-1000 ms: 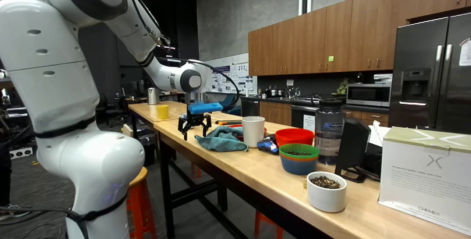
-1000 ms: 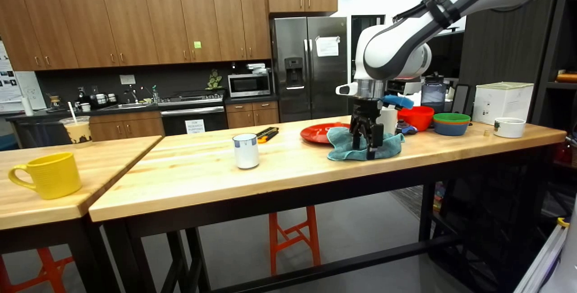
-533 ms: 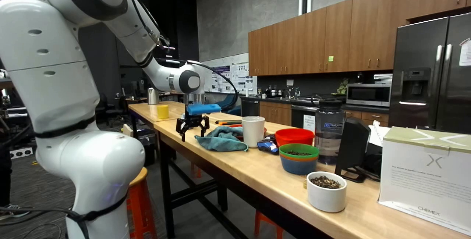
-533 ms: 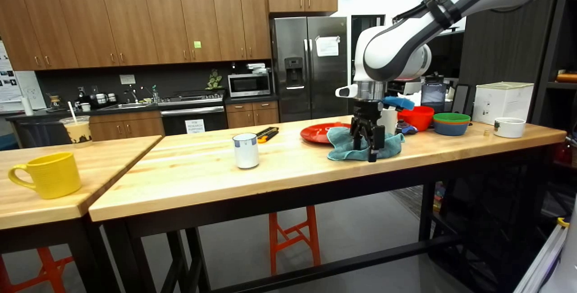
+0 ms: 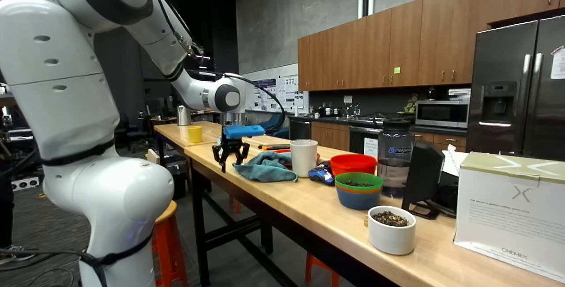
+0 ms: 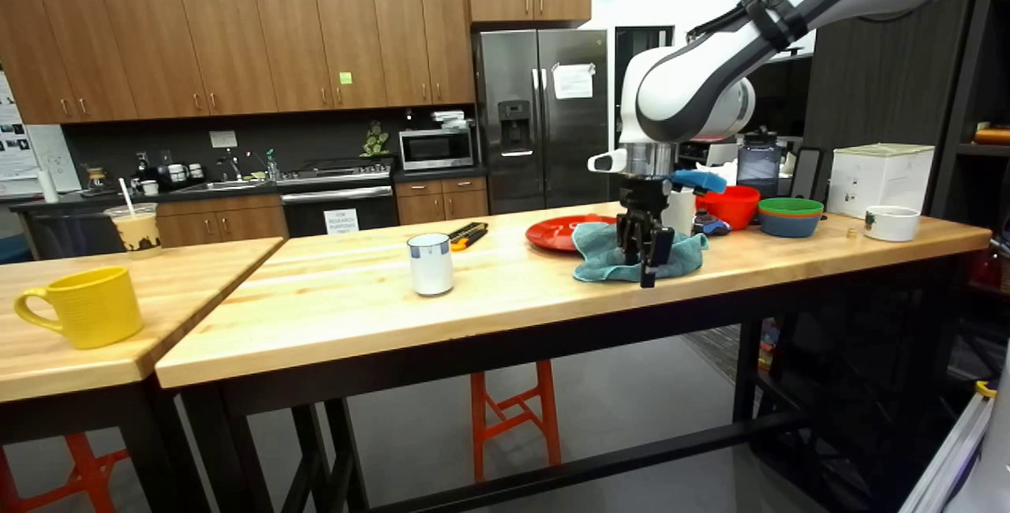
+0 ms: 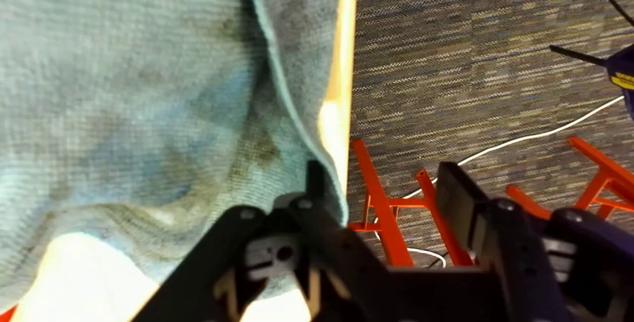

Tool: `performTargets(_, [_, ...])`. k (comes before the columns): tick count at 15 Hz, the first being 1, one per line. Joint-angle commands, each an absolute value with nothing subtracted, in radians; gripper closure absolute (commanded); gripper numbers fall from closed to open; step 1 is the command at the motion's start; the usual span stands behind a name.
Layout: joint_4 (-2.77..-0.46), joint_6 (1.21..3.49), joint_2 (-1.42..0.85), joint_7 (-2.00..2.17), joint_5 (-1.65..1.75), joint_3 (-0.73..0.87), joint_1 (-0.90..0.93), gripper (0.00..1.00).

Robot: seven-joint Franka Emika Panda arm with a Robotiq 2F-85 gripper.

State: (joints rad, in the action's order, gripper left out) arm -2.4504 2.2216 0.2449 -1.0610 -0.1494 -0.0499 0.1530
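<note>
Pincer (image 5: 231, 166) pointed down at the edge of the desk (image 5: 318, 203), fingers part-way apart, nothing visibly held. Teal cloth (image 7: 148, 89) lay crumpled on the desk, just inboard of and below it. Key relation, from the wrist view: one finger was over the cloth, just inside its hem; the other was out past the desk edge, with floor (image 7: 421, 89) and a red stool (image 7: 381, 208) showing in the gap. So the hem sat on the gap side of the inner finger, and the fingers spread across it, not along it. No clean long axis on the cloth given the crumple; the near hem ran roughly along the desk edge. Height was the unknown: couldn't tell whether the inner finger touched the cloth, or whether the hem was between the tips or just beneath them. Single arm, so no nearer one to pick. White cup (image 5: 304, 160) stood right by the cloth; red plate (image 6: 564, 234) was partly hidden behind it. Versus half a second back: fingers had come closer together, visible in both exterior views; arm and cloth looked about unmoved. Versus a full second back, the pincer sat slightly lower.
</note>
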Motion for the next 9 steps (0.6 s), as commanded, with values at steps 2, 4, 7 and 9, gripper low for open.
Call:
performTargets(2, [-2.459, 2.206, 0.264, -1.061, -0.152, -0.039, 0.159, 0.78])
performTargets(4, [-2.459, 2.204, 0.265, -1.063, -0.154, -0.039, 0.16, 0.94])
performTargets(7, [-2.461, 2.203, 0.267, -1.063, -0.153, -0.041, 0.161, 1.0])
performTargets(9, [-2.461, 2.203, 0.269, -1.061, -0.152, -0.042, 0.162, 1.0])
